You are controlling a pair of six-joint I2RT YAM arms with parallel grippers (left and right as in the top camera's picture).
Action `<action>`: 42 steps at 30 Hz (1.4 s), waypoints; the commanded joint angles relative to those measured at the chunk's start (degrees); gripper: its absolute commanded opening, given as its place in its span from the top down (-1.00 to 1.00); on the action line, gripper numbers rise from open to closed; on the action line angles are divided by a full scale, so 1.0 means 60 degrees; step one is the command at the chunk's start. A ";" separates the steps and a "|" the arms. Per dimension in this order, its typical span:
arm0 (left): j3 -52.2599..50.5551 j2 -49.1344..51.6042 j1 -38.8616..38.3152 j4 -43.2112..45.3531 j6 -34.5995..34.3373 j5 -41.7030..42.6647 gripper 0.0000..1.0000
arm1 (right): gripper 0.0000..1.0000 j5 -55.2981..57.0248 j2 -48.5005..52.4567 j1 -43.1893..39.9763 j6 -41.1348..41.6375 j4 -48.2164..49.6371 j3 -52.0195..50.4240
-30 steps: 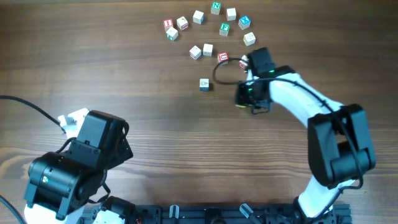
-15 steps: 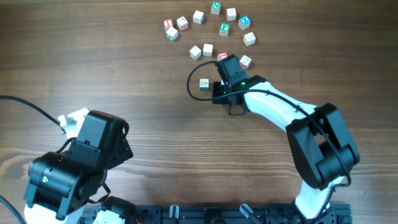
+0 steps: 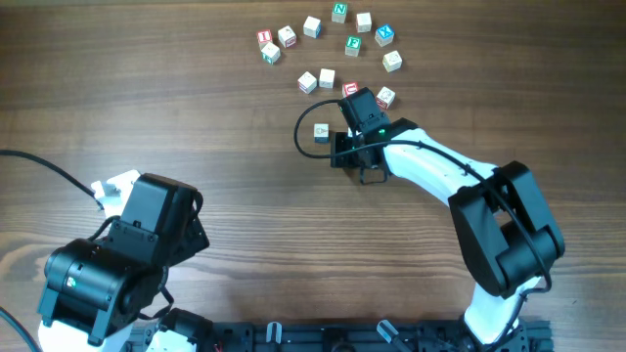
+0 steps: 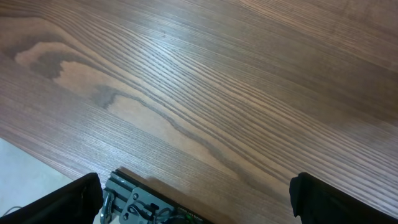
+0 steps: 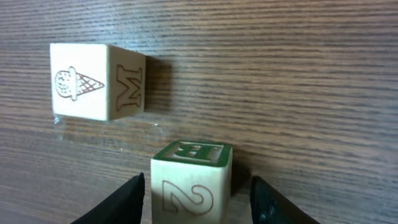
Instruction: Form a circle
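In the right wrist view a pale cube point(image 5: 189, 186) with a green letter on top and a "2" on its side stands on the table between my right gripper's point(image 5: 196, 190) fingers. There is a gap on each side, so the jaws are open. Just beyond it sits another cube point(image 5: 93, 81) with an ice-cream cone and an "M", also seen in the overhead view as the lone cube point(image 3: 321, 132) left of my right gripper point(image 3: 338, 147). Several more alphabet cubes point(image 3: 339, 12) lie in a loose arc at the far side. No finished circle shows. My left gripper point(image 4: 196, 190) is wide open over bare wood.
Two cubes point(image 3: 307, 81) lie side by side and two red-lettered ones point(image 3: 350, 90) sit close behind the right wrist. A black cable point(image 3: 303, 122) loops off that wrist beside the lone cube. The left arm point(image 3: 122, 259) stays at the near left by the table's edge point(image 4: 37, 171).
My right arm swung left from beside the arc's right end to next to the lone cube. Its jaws have widened off the green-topped cube. The left arm has not moved.
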 commanded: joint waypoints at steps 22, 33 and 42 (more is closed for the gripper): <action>-0.0036 -0.0022 0.0055 0.0000 -0.0157 -0.0007 -1.00 | -0.28 0.0539 -0.2408 0.0007 -0.2095 0.1020 0.0291; -0.0036 -0.0022 0.0055 0.0000 -0.0157 -0.0007 -1.00 | -0.55 0.0962 -0.0805 -0.0780 -0.2382 0.2127 0.2033; -0.0036 -0.0022 0.0055 0.0000 -0.0157 -0.0007 -1.00 | -0.61 0.0998 0.2466 -0.2167 -0.2951 0.0707 0.6189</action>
